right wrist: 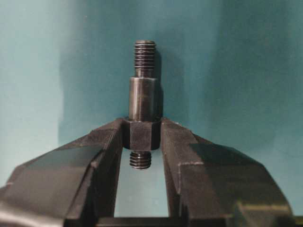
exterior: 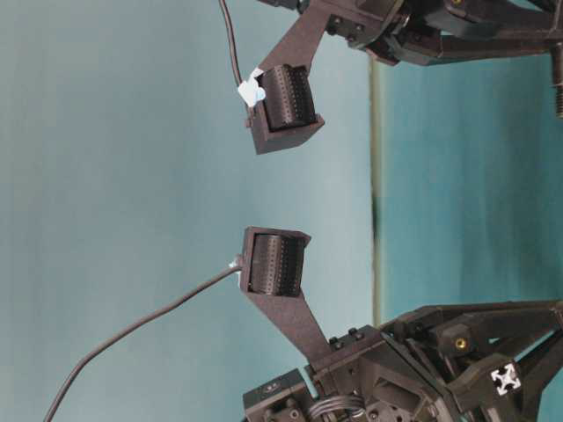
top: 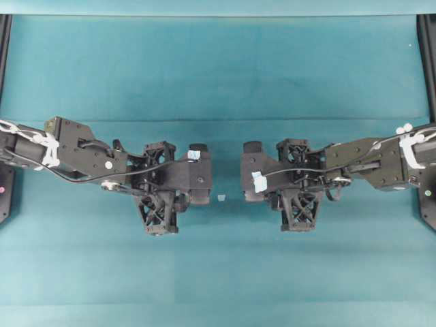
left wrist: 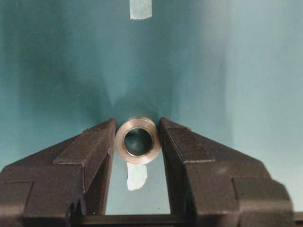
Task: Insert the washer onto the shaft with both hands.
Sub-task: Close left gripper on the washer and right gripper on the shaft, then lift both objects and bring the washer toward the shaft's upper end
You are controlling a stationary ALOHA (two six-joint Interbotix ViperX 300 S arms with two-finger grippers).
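Observation:
In the left wrist view my left gripper (left wrist: 138, 125) is shut on the washer (left wrist: 138, 140), a grey metal ring whose dark hole faces the camera, pinched at the fingertips. In the right wrist view my right gripper (right wrist: 143, 125) is shut on the shaft (right wrist: 143, 97), held by its thicker hex middle. Its long threaded end points away from the wrist and its short threaded end points back between the fingers. In the overhead view the left gripper (top: 202, 174) and right gripper (top: 246, 174) face each other across a small gap. Washer and shaft are hidden there.
A pale tape scrap (top: 221, 197) lies on the teal mat (top: 218, 82) between the grippers, slightly toward the front. Two tape scraps show in the left wrist view, one far (left wrist: 141, 8) and one (left wrist: 137, 176) under the jaws. Black frame rails (top: 426, 61) stand at the table's sides.

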